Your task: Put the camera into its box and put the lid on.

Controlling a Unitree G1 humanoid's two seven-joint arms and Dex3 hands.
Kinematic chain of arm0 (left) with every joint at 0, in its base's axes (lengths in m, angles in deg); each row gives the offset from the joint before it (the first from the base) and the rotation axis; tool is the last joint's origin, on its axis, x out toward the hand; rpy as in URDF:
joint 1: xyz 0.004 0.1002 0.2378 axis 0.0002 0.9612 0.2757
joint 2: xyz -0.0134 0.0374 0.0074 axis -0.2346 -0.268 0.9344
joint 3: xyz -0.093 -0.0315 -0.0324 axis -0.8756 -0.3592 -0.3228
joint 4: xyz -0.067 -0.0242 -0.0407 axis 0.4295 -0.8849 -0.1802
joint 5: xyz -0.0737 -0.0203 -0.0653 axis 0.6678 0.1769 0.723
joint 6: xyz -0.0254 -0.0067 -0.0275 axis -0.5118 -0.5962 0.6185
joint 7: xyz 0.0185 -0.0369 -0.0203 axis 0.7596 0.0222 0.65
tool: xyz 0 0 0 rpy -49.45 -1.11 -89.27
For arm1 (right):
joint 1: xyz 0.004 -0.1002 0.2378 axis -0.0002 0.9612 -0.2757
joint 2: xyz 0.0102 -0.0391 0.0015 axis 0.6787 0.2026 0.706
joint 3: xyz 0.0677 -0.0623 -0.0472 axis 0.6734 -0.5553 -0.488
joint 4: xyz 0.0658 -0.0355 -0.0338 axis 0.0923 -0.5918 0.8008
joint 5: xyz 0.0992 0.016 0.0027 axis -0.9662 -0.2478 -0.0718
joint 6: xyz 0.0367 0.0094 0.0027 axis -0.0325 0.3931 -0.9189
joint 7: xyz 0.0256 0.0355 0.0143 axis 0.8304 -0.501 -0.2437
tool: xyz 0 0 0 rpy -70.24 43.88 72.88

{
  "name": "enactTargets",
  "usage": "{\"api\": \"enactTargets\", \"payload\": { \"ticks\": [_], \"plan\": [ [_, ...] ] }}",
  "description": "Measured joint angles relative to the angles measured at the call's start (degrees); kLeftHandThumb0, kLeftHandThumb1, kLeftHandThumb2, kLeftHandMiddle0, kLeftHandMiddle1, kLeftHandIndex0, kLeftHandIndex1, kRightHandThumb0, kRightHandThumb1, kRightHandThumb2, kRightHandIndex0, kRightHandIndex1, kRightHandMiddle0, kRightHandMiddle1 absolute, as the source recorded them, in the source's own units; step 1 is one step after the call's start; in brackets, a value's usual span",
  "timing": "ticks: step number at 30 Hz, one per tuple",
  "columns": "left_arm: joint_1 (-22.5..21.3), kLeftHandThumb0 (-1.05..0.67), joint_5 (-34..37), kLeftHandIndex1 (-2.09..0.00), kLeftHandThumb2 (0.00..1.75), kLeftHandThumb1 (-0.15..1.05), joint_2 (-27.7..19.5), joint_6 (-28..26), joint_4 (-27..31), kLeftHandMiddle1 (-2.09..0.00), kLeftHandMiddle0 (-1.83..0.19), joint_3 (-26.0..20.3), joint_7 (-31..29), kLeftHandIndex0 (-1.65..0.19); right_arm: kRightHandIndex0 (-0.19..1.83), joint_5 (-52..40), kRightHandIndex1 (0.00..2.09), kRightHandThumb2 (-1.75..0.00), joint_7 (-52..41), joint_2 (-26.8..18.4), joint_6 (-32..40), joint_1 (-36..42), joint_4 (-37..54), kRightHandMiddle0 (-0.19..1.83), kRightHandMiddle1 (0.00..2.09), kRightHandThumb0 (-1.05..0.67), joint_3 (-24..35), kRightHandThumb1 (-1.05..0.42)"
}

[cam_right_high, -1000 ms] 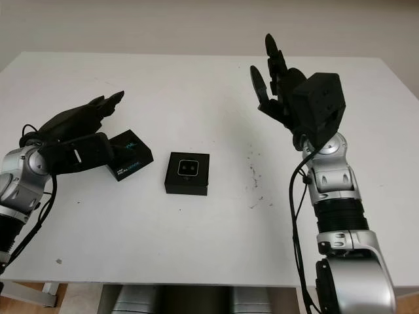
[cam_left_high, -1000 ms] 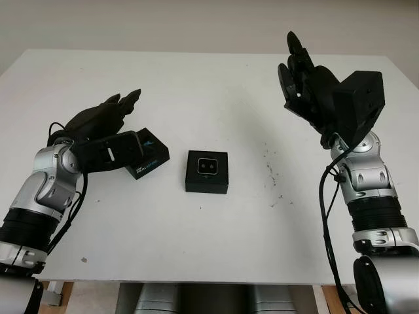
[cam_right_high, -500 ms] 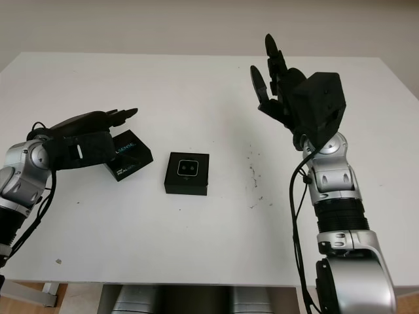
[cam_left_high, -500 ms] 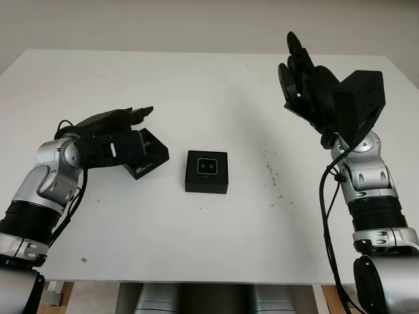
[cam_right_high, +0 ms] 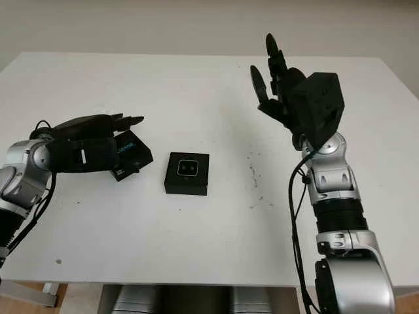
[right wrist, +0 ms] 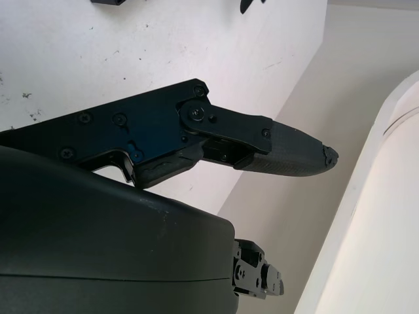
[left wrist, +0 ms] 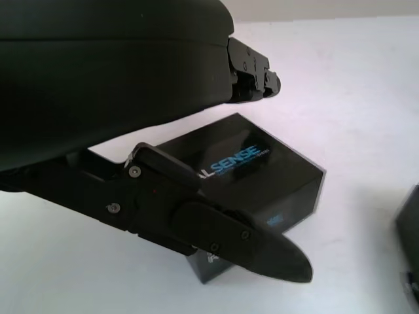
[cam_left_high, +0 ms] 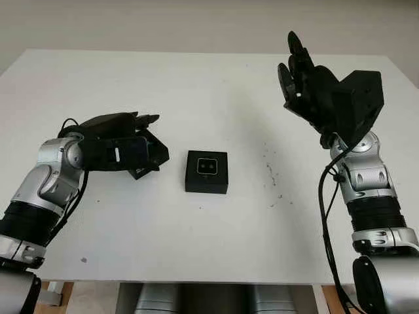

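While left hand point(cam_left_high: 127, 134) brackets glossy lid point(left wrist: 262, 180) unclamped | right hand point(cam_left_high: 304, 75) empty, raised

Bright, even light; soft shadows

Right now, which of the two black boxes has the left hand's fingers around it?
The lid with blue lettering, under the left hand. The box at the table's middle, showing the camera inside, stands untouched.
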State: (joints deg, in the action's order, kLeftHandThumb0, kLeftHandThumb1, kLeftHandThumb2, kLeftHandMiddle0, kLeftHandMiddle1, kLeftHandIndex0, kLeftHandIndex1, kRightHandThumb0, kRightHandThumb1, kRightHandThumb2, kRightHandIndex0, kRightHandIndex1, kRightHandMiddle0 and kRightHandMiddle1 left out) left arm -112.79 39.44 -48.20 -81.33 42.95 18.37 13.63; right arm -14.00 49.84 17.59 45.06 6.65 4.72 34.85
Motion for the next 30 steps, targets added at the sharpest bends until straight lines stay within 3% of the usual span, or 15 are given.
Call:
{"api": "enactTargets", "payload": {
  "ticks": [4,12,15,16,18,19,23,24,25,26,28,30],
  "plan": [
    [0.8,-0.54,-6.44,-0.1,0.05,0.89,-0.02,0.46,0.24,-0.08,-0.09,2.26,6.24,-0.23,-0.19,-0.13,0.0,-0.67,-0.06,0.17,0.09,0.13,0.29,-0.19,0.03,-0.69,-0.05,-1.05],
    [1.31,-0.49,-8.46,-0.1,0.04,0.87,-0.04,0.18,1.34,-0.1,-0.21,2.58,6.45,-0.31,-0.19,-0.06,0.0,-0.67,-0.13,0.24,0.09,0.28,0.91,-0.18,0.04,-0.71,-0.07,-1.05],
    [2.11,-0.45,-10.29,-0.13,0.04,0.85,-0.15,1.15,1.84,-0.14,-0.29,2.83,9.13,-0.38,-0.19,-0.08,0.0,-0.67,-0.21,0.26,0.08,0.31,0.95,-0.18,0.04,-0.72,-0.07,-1.05],
    [2.38,-0.44,-10.66,-0.12,0.05,0.85,-0.16,1.5,1.85,-0.26,-0.26,2.85,10.03,-0.4,-0.19,-0.08,0.0,-0.67,-0.27,0.26,0.01,0.33,0.95,-0.18,0.04,-0.72,-0.08,-1.05],
    [2.76,-0.41,-10.71,-0.14,0.05,0.87,-0.16,2.52,1.78,-0.91,-0.01,2.84,11.29,-0.43,-0.19,-0.07,0.01,-0.68,-0.54,0.28,-0.65,0.41,0.95,-0.18,0.04,-0.71,-0.11,-1.05],
    [2.88,-0.4,-10.41,-0.15,0.06,0.88,-0.16,2.99,1.68,-0.99,0.01,2.83,11.58,-0.44,-0.18,-0.03,0.01,-0.68,-0.55,0.31,-0.88,0.41,0.95,-0.17,0.04,-0.7,-0.16,-1.05],
    [2.92,-0.35,-7.74,-0.21,0.05,0.9,-0.07,3.97,0.36,-0.72,-0.15,2.13,11.34,-0.44,-0.19,0.79,0.02,-0.66,0.33,0.5,-0.91,0.68,1.74,-0.16,0.05,-0.69,-0.58,-1.05],
    [2.9,-0.32,-6.91,-0.27,0.05,0.89,0.01,4.13,-0.08,-0.93,-0.11,1.82,11.15,-0.44,-0.19,0.94,0.02,-0.65,0.51,0.56,-0.93,0.74,2.09,-0.16,0.05,-0.7,-0.66,-1.05],
    [2.89,-0.28,-5.94,-0.46,0.05,0.9,0.07,4.5,-0.56,-1.3,-0.02,1.46,11.02,-0.38,-0.19,1.02,0.01,-0.64,0.54,0.6,-0.97,0.75,2.36,-0.17,0.05,-0.7,-0.74,-1.05],
    [2.89,-0.26,-4.81,-0.63,0.05,0.91,0.11,5.01,-0.94,-1.51,0.01,1.14,10.82,-0.31,-0.19,1.02,0.01,-0.63,0.54,0.64,-1.0,0.75,2.57,-0.16,0.05,-0.71,-0.8,-1.05],
    [2.88,-0.19,-2.57,-0.92,0.06,0.93,0.13,6.16,-1.73,-1.47,-0.08,0.52,10.39,-0.22,-0.19,1.02,0.02,-0.62,0.54,0.79,-1.01,0.81,2.85,-0.16,0.05,-0.71,-0.82,-1.05],
    [2.81,-0.16,-1.0,-1.06,0.06,0.94,0.11,6.92,-2.39,-1.29,-0.18,0.03,9.79,-0.19,-0.18,1.01,0.02,-0.62,0.56,0.96,-1.01,1.07,3.29,-0.15,0.05,-0.71,-0.82,-1.05]
  ]
}}
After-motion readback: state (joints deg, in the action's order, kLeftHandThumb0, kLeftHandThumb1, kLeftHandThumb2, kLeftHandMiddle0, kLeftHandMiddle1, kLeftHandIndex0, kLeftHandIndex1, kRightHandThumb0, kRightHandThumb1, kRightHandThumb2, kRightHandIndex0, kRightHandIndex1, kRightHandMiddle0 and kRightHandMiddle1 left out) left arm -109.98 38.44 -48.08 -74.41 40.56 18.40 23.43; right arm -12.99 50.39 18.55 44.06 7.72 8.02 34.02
